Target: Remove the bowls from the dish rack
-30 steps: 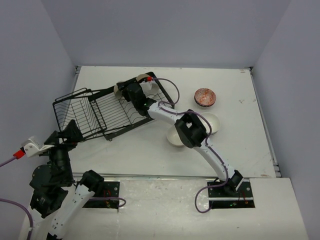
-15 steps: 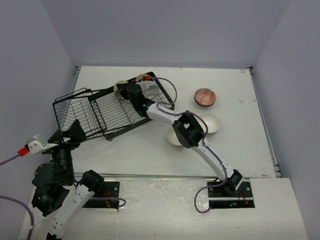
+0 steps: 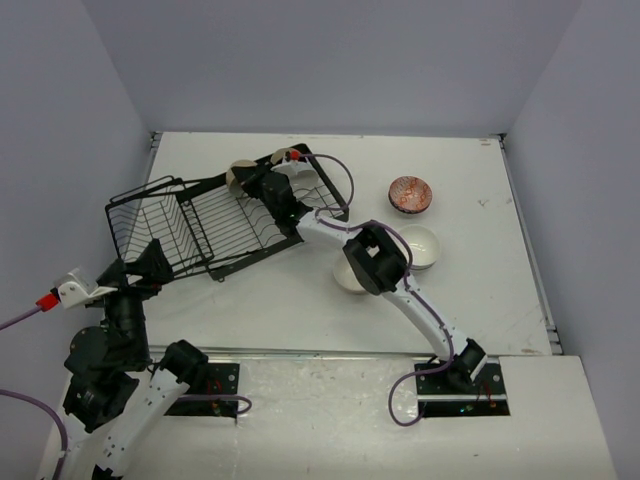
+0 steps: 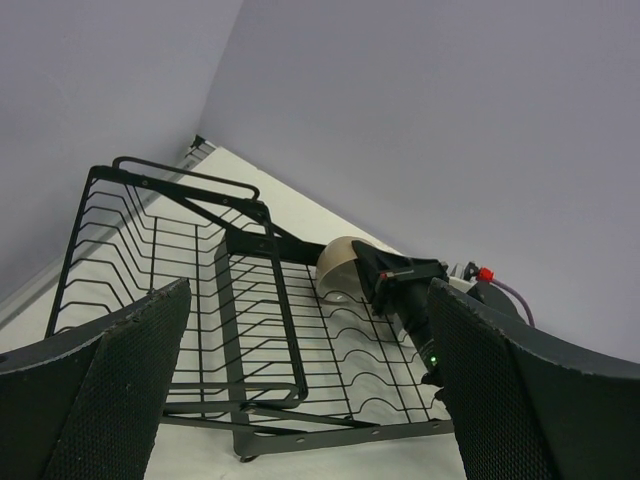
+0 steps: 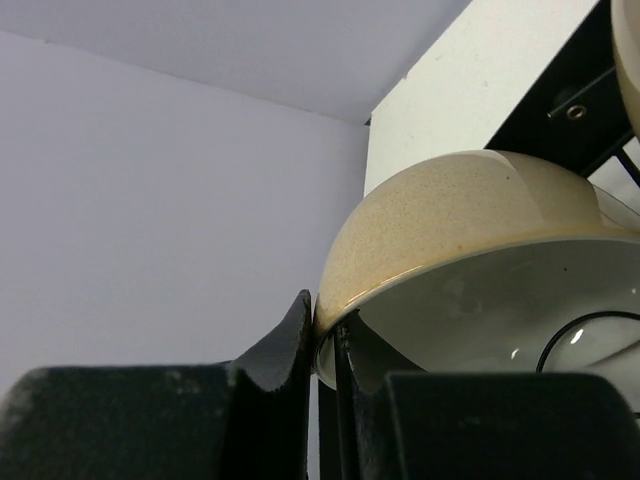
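Dish rack is laid slantwise on the table, its long axis running from the deep basket end at the near left to the plate slots at the far right. A beige bowl is stood on edge in the farthest slots, its rounded outside turned toward the basket end and its hollow toward the right gripper. Over the last second that gripper has been closed on this bowl. Its fingers are now drawn almost together with the bowl's rim pinched between them, so a lift-out is judged to be next. The left gripper is held wide open and empty beside the basket end.
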Robot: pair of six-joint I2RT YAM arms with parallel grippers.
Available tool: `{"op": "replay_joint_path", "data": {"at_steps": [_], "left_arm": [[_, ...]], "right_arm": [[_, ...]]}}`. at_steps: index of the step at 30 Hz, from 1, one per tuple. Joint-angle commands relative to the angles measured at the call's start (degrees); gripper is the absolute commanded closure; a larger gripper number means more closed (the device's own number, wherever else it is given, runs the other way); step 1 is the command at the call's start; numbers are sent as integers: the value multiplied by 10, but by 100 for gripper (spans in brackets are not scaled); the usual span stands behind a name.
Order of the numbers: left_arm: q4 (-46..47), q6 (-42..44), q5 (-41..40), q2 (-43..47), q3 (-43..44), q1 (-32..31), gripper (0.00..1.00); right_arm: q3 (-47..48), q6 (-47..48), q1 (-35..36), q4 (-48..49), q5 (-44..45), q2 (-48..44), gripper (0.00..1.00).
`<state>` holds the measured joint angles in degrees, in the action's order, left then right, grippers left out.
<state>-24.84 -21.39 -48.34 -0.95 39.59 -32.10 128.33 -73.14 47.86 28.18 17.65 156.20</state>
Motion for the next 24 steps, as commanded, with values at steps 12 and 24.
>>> {"op": "replay_joint_path", "data": {"at_steps": [12, 24], "left_arm": [[18, 23, -1, 2, -1, -4, 0], [18, 24, -2, -1, -1, -4, 0]], "right_arm": [[-57, 63, -36, 284, -211, -7, 100], [-31, 66, -58, 354, -335, 2, 100]]}}
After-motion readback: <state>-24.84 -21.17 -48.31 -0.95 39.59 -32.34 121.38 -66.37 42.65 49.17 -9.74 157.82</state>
